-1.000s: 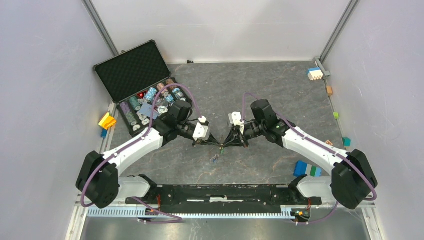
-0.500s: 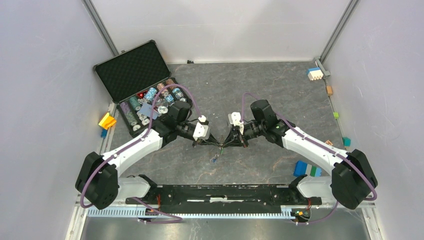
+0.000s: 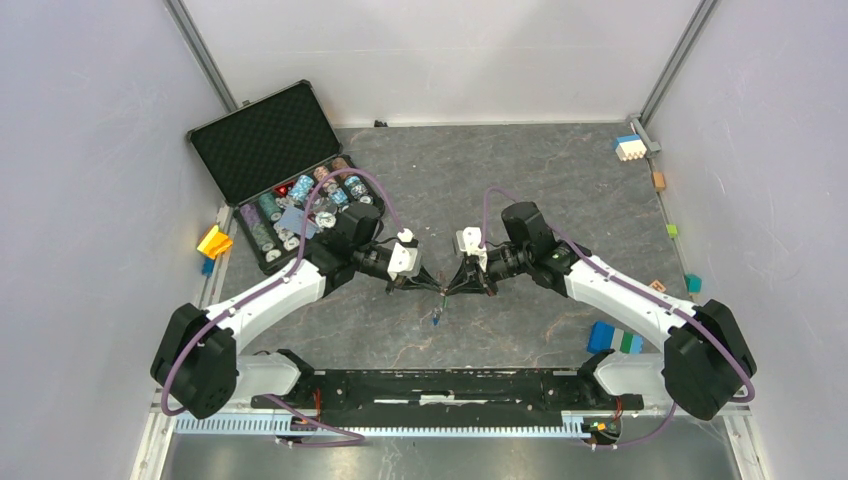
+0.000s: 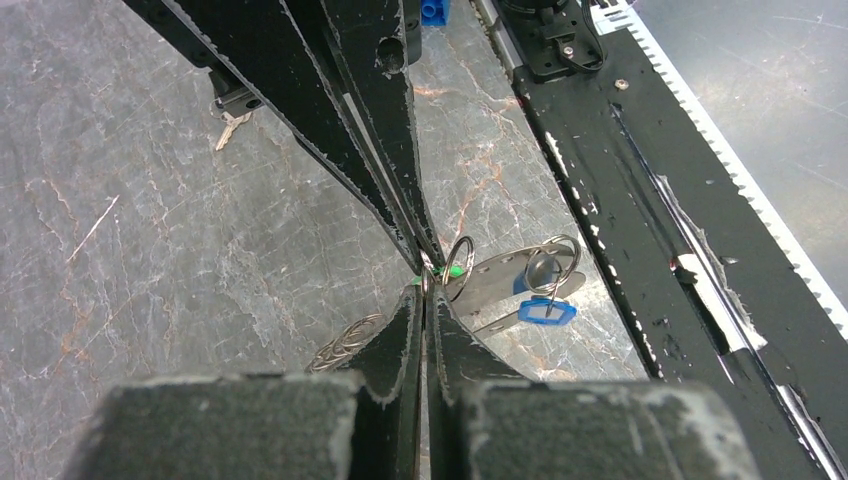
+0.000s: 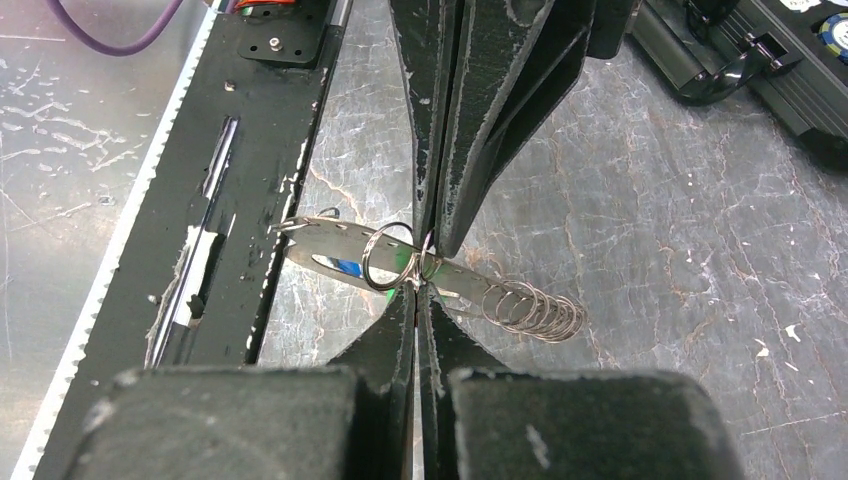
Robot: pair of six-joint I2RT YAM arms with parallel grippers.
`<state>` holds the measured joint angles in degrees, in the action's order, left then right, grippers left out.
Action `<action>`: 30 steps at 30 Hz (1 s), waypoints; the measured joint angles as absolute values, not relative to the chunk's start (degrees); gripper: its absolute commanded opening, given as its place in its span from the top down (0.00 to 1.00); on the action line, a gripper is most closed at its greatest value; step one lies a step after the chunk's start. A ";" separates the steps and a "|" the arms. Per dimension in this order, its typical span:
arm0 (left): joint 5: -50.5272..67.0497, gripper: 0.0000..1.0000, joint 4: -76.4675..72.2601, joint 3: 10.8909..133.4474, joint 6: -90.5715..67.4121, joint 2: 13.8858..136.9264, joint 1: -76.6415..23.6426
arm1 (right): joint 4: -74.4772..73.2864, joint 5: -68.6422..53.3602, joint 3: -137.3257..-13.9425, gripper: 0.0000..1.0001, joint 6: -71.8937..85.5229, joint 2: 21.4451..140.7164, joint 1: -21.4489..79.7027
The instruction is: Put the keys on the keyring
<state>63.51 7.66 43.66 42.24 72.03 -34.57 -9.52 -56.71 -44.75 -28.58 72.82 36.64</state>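
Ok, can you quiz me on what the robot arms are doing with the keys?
1. True or false: the chip case is open.
2. The tag beside the left claw is: A red, B blue, C yellow.
3. Fill in: the left claw and the right claw meet tip to tip, and both are ____ (open or shut).

Key: 1 true; 2 B; 3 shut.
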 measured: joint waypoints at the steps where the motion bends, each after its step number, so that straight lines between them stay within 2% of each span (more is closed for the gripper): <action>1: 63.53 0.98 7.53 43.62 42.19 72.05 -34.57 | -9.50 -56.66 -44.75 1.00 -28.60 72.82 36.64; 30: 64.82 0.98 0.40 41.58 35.83 72.03 -34.33 | -9.02 -56.47 -43.66 1.00 -29.71 71.29 36.64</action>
